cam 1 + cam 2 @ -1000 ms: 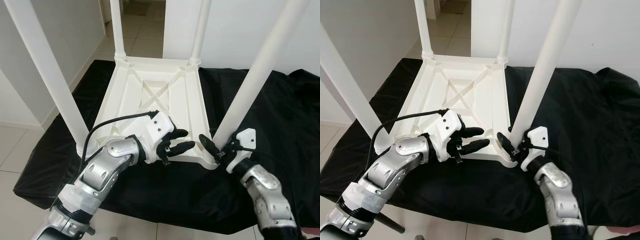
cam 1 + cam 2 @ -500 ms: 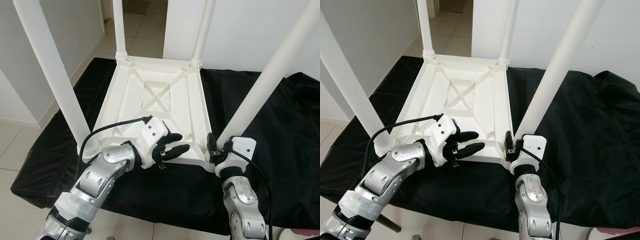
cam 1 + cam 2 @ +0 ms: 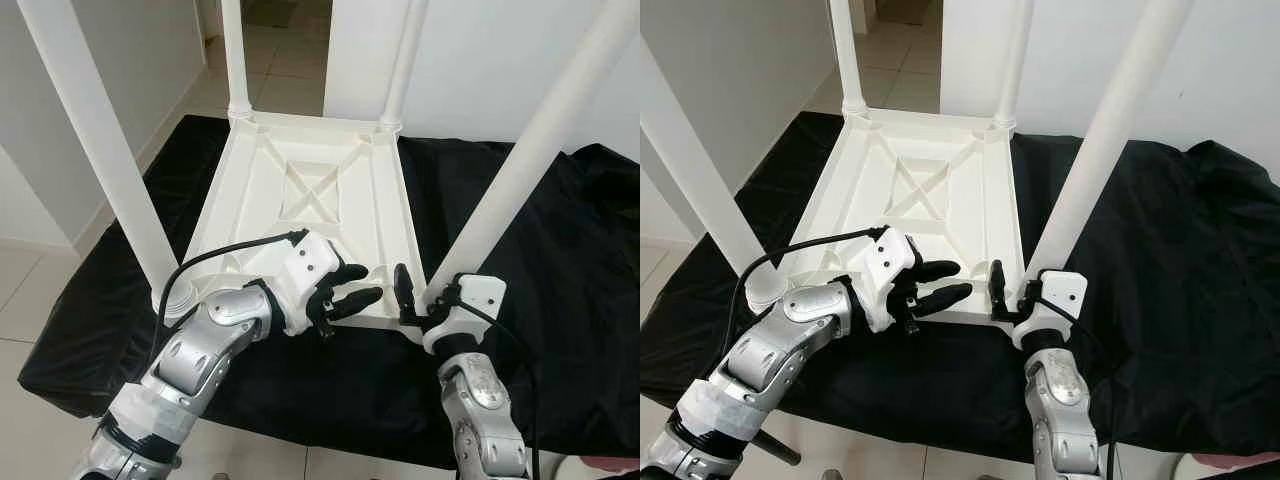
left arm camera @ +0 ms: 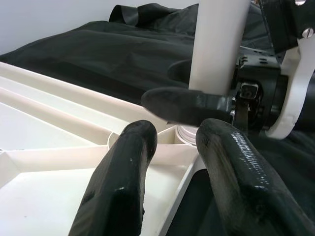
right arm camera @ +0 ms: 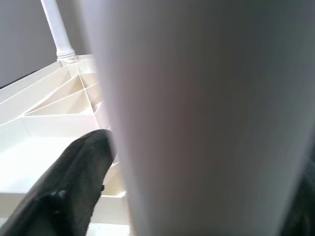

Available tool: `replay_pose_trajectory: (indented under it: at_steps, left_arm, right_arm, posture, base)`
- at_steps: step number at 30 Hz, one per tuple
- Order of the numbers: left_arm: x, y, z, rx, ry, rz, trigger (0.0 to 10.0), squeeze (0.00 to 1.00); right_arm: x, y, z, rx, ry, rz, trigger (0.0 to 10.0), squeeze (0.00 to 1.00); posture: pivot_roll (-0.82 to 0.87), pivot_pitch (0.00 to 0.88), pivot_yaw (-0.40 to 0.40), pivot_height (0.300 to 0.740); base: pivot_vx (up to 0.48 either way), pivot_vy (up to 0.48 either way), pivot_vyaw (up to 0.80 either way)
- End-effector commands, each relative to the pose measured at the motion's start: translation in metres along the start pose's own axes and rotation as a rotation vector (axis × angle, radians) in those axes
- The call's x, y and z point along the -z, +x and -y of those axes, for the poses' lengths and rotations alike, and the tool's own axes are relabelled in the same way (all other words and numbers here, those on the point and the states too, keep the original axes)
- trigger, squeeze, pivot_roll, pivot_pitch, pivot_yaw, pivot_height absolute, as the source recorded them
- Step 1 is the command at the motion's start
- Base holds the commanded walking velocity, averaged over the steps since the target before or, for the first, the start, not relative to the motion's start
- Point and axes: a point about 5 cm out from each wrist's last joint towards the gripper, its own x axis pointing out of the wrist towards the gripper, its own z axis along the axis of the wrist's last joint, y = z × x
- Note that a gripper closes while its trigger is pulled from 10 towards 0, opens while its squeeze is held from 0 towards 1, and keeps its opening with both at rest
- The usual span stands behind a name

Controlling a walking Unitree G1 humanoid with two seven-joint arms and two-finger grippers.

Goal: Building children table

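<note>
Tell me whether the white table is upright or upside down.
Upside down: the white table lies top-down on the black cloth, ribbed underside showing, its legs pointing up.

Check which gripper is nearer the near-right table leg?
Right. The right gripper sits at the near-right leg base, fingers astride it. The left gripper hovers above the tabletop rim beside it.

i'm in a home, in a plain room with white walls (image 3: 60,150) and a floor of pale square tiles (image 3: 30,290). beyond the work surface a doorway (image 3: 275,40) opens onto more of the same tiling. the surface before me is draped in a loose, wrinkled black cloth (image 3: 560,250), and on it lies an upturned white plastic children's table (image 3: 310,200), its legs pointing up, a piece of household furniture.
</note>
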Motion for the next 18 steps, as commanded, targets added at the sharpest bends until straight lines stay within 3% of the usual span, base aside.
replay_pose_trajectory:
  at_steps: [1,5,6,11,13,18]
  left_arm:
    - [0.0,0.001,-0.002,0.004,0.034,-0.015,10.0,0.0]
    - [0.0,0.003,-0.006,-0.037,0.036,-0.002,10.0,0.0]
    - [0.0,0.003,-0.005,-0.024,0.04,-0.004,10.0,0.0]
    - [0.003,0.002,0.0,0.047,0.023,-0.024,10.0,0.0]
    - [0.003,0.002,0.0,0.056,0.018,-0.026,10.0,0.0]
    - [0.003,-0.003,-0.002,0.127,0.031,-0.056,10.0,0.0]
  right_arm:
    - [0.001,-0.001,0.005,-0.014,0.008,0.001,10.0,1.0]
    - [0.001,0.0,0.014,-0.05,-0.02,0.001,10.0,1.0]
    - [-0.001,0.0,0.013,-0.103,-0.019,0.006,10.0,0.0]
    - [-0.006,-0.002,0.017,-0.286,-0.018,0.002,10.0,0.0]
    - [-0.006,-0.002,0.018,-0.305,-0.023,0.0,10.0,0.0]
    - [-0.006,-0.002,0.026,-0.483,-0.098,-0.057,10.0,0.0]
  posture:
    - [-0.08,0.0,-0.048,0.74]
    - [-0.08,0.0,-0.051,0.74]
    - [-0.08,0.0,-0.051,0.74]
    - [-0.09,0.0,-0.049,0.74]
    - [-0.09,0.0,-0.049,0.74]
    - [-0.09,0.0,-0.042,0.74]
  base:
    - [0.0,0.0,0.0]
    - [0.0,0.0,0.0]
    - [0.0,0.0,0.0]
    - [0.0,0.0,0.0]
    - [0.0,0.0,0.0]
    - [0.0,0.0,0.0]
